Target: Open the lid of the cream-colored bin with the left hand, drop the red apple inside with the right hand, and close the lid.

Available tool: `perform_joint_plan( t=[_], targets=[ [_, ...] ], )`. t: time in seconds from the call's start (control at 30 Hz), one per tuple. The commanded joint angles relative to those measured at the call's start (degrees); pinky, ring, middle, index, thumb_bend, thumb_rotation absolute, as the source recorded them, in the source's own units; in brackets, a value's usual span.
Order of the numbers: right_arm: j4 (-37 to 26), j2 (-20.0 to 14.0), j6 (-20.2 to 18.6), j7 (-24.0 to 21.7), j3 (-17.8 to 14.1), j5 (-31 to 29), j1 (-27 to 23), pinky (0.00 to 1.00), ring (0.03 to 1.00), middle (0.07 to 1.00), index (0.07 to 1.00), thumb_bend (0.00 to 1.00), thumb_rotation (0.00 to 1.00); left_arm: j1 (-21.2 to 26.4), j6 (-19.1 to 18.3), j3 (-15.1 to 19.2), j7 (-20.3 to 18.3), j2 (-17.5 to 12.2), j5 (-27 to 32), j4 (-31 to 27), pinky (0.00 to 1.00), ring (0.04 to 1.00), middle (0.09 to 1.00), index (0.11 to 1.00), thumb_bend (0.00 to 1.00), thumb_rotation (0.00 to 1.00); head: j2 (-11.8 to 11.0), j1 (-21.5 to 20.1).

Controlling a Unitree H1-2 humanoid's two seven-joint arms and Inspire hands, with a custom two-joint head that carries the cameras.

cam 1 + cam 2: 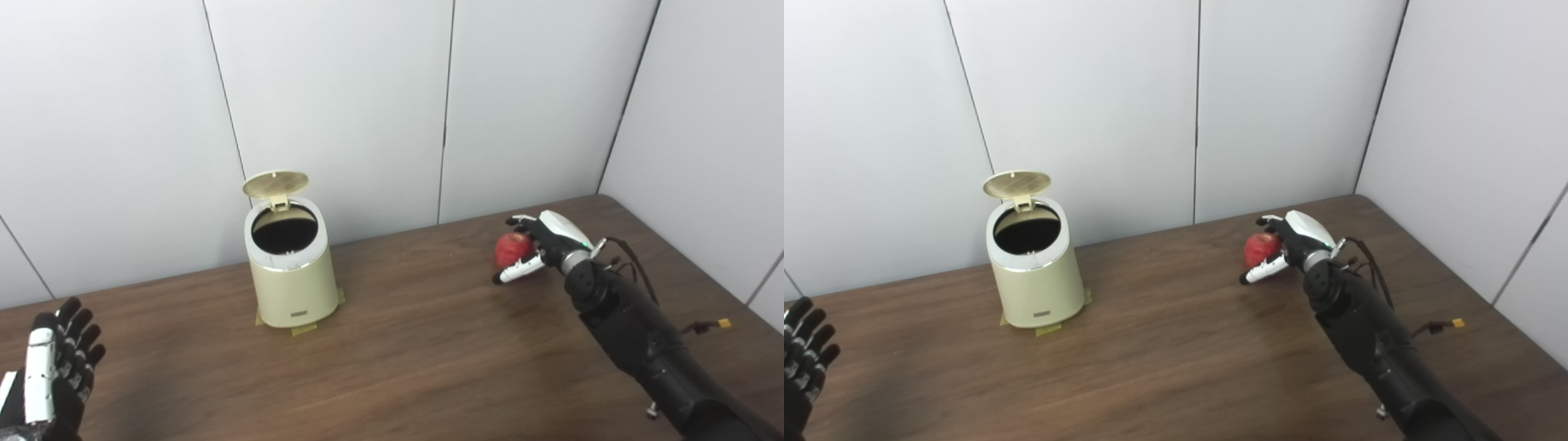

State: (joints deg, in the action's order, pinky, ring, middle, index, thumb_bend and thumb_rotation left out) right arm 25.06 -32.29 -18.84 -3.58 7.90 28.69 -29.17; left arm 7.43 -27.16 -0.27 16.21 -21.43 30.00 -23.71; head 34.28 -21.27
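Note:
The cream-colored bin (293,269) stands on the table left of the middle. Its round lid (275,182) is tipped up and back on its hinge, and the dark inside shows. The red apple (512,248) sits low at the table surface on the far right. My right hand (539,245) is around it: the fingers curl over its top and the thumb lies along its near side. My left hand (58,361) is open and empty, fingers spread, at the table's near left corner, far from the bin.
The brown wooden table (416,343) ends at white wall panels behind and to the right. Tape strips (304,329) hold the bin's base down. A loose cable with a yellow plug (724,323) hangs off my right arm.

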Motion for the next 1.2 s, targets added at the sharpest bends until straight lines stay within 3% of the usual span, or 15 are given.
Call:
perform_joint_plan(
  t=[0.0, 0.1, 0.2, 0.23, 0.27, 0.33, 0.5, 0.63, 0.83, 1.1, 1.17],
  targets=[
    [-0.1, -0.7, 2.6, 2.7, -0.5, 0.6, -3.6, 0.69, 0.811, 0.847, 0.84, 0.92, 0.21, 1.5, 0.2, 0.2, 1.1, -1.2, 0.6, -2.3, 1.0, 1.0, 1.0, 1.0, 0.45, 0.98, 0.1, -0.1],
    [0.6, -0.5, 4.5, 4.3, -0.8, 0.4, -3.4, 0.67, 0.796, 0.841, 0.816, 0.9, 0.13, 1.3, 0.2, 0.1, 1.6, -1.3, 1.0, -2.5, 1.0, 1.0, 1.0, 1.0, 0.44, 0.96, 0.2, 0.0],
    [0.6, -0.3, 7.2, 6.2, -1.0, 0.4, -2.8, 0.6, 0.649, 0.69, 0.692, 0.83, 0.01, 1.2, 0.3, 0.1, 2.2, -1.2, 1.5, -2.8, 1.0, 1.0, 1.0, 1.0, 0.44, 0.97, 0.4, 0.2],
    [0.6, -0.5, 8.0, 6.6, -0.6, 1.0, -2.6, 0.55, 0.542, 0.589, 0.61, 0.68, 0.01, 1.1, 0.3, 0.1, 2.3, -1.2, 1.8, -2.9, 1.0, 1.0, 1.0, 1.0, 0.45, 0.97, 0.5, 0.2],
    [0.5, -0.7, 8.5, 6.9, -0.3, 1.5, -2.5, 0.52, 0.485, 0.538, 0.565, 0.6, 0.0, 1.1, 0.3, 0.1, 2.4, -1.3, 2.0, -3.0, 1.0, 1.0, 1.0, 1.0, 0.45, 0.96, 0.5, 0.3],
    [0.4, -0.8, 9.3, 7.6, 0.3, 2.4, -2.3, 0.47, 0.434, 0.501, 0.517, 0.54, 0.0, 1.2, 0.2, 0.3, 2.6, -1.1, 2.5, -3.1, 1.0, 1.0, 1.0, 1.0, 0.44, 0.96, 0.6, 0.4],
    [-0.2, -0.2, 7.8, 6.6, 0.4, 2.7, -2.1, 0.45, 0.427, 0.509, 0.486, 0.52, 0.0, 1.6, 0.2, 0.2, 2.9, -1.0, 2.7, -3.3, 1.0, 1.0, 1.0, 1.0, 0.42, 0.96, 0.5, 0.4],
    [-0.9, 0.2, 6.7, 6.8, 0.2, 3.0, -1.7, 0.44, 0.426, 0.511, 0.484, 0.52, 0.0, 1.8, 0.2, 0.2, 3.3, -0.5, 2.3, -3.3, 1.0, 1.0, 1.0, 1.0, 0.28, 0.94, 0.4, 0.3],
    [-1.9, 0.3, 6.3, 7.2, 0.0, 3.0, -0.9, 0.44, 0.423, 0.503, 0.493, 0.52, 0.0, 1.8, 0.2, -0.3, 3.3, -0.5, 2.3, -3.3, 1.0, 1.0, 1.0, 1.0, 0.26, 0.94, 0.3, 1.0],
    [-12.5, 1.1, 9.0, 9.7, -0.6, 4.4, 1.1, 0.43, 0.421, 0.499, 0.504, 0.52, 0.0, 1.8, 0.2, -1.2, 3.2, -0.7, 1.7, -3.6, 1.0, 1.0, 1.0, 1.0, 0.25, 1.0, 0.1, 3.7],
    [-15.1, 1.7, 10.3, 10.3, -0.8, 4.4, 1.2, 0.43, 0.42, 0.495, 0.506, 0.52, 0.0, 1.9, 0.3, -0.7, 1.4, -0.1, 1.8, -3.2, 1.0, 1.0, 1.0, 1.0, 0.24, 1.0, 0.1, 4.6]
  ],
)
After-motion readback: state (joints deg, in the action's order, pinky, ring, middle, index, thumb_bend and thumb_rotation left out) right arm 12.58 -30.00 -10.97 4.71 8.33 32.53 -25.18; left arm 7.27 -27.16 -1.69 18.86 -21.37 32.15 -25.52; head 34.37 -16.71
